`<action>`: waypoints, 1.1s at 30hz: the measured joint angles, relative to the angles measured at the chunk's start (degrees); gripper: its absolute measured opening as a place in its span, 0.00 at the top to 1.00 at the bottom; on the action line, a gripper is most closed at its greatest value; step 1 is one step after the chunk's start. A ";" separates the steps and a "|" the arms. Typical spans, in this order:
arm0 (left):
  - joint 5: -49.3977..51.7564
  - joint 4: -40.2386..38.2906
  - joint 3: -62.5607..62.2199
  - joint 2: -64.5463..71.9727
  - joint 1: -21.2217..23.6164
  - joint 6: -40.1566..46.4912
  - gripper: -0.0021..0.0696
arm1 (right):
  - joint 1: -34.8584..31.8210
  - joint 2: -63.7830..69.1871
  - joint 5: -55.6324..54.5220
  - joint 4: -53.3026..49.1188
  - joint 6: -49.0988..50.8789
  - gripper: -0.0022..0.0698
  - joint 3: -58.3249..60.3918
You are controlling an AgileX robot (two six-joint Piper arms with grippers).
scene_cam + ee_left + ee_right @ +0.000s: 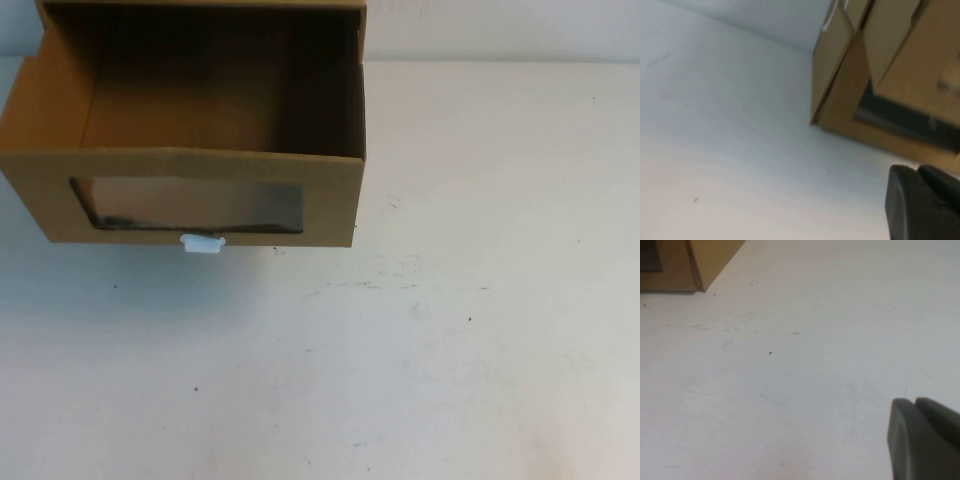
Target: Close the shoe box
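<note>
The shoe box point(200, 150) sits drawn open at the table's point(450, 330) far left.

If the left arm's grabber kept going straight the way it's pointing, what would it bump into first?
Most likely the shoe box. In the left wrist view the left gripper faces the box's brown front across bare table, nothing between, though depth is hard to judge. The right gripper hangs over bare table.

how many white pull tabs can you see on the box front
1. The white pull tab sits below the window of the shoe box, table's far left. Neither claw shows from above.
</note>
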 joint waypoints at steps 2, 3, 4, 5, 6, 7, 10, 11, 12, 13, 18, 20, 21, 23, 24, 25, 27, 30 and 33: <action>-3.37 -0.24 0.00 0.00 0.00 -2.07 0.97 | 0.00 0.00 0.00 0.00 0.00 0.99 0.00; -5.08 -0.50 0.00 0.00 0.00 -2.90 0.97 | 0.00 0.00 0.00 0.00 0.00 0.99 0.00; -5.93 -0.75 0.00 0.00 0.00 -4.13 0.97 | 0.00 0.00 0.00 0.00 0.00 0.99 0.00; -5.69 -0.90 -0.35 -0.04 0.00 -5.43 0.97 | 0.00 0.00 0.00 0.00 0.00 0.99 0.00; -4.44 -0.90 -1.33 -0.04 0.00 -6.34 0.97 | 0.00 0.00 0.00 0.00 0.00 0.99 0.00; -3.22 -0.90 -2.95 0.48 0.00 -6.57 0.97 | 0.00 0.00 0.00 0.00 0.00 0.99 0.00; 1.67 -0.90 -10.61 6.25 0.00 -5.33 0.97 | 0.00 0.00 0.00 0.00 0.00 0.99 0.00; 3.90 -0.90 -14.31 9.55 0.00 -3.73 0.97 | 0.00 0.00 0.00 0.00 0.00 0.99 0.00; 6.40 -0.90 -18.45 13.24 0.00 -1.36 0.97 | 0.00 0.00 0.00 0.00 0.00 0.99 0.00; 9.25 -0.90 -22.04 17.28 0.00 0.88 0.97 | 0.00 0.00 0.00 0.00 0.00 0.99 0.00; 25.19 -2.94 -46.84 38.15 0.00 15.93 0.97 | 0.00 0.00 0.00 0.00 0.00 0.99 0.00; 29.75 -5.35 -55.49 45.46 0.00 21.66 0.97 | 0.00 0.00 0.00 0.00 0.00 0.99 0.00; 31.67 -6.90 -60.11 49.30 0.00 24.40 0.97 | 0.00 0.00 0.00 0.00 0.00 0.99 0.00; 34.63 -9.62 -67.92 56.67 0.00 27.59 0.97 | 0.00 0.00 0.00 0.00 0.00 0.99 0.00; 35.89 -10.93 -71.94 60.23 0.00 28.96 0.97 | 0.00 0.00 0.00 0.00 0.00 0.99 0.00; 36.77 -11.98 -75.72 63.00 0.00 30.13 0.97 | 0.00 0.00 0.00 0.00 0.00 0.99 0.00; 38.56 -14.25 -82.72 69.50 0.00 32.72 0.97 | 0.00 0.00 0.00 0.00 0.00 0.99 0.00; 40.22 -17.91 -91.00 77.83 0.00 36.32 0.97 | 0.00 0.00 0.00 0.00 0.00 0.99 0.00; 41.93 -20.92 -98.06 85.49 0.00 38.60 0.97 | 0.00 0.00 0.00 0.00 0.00 0.99 0.00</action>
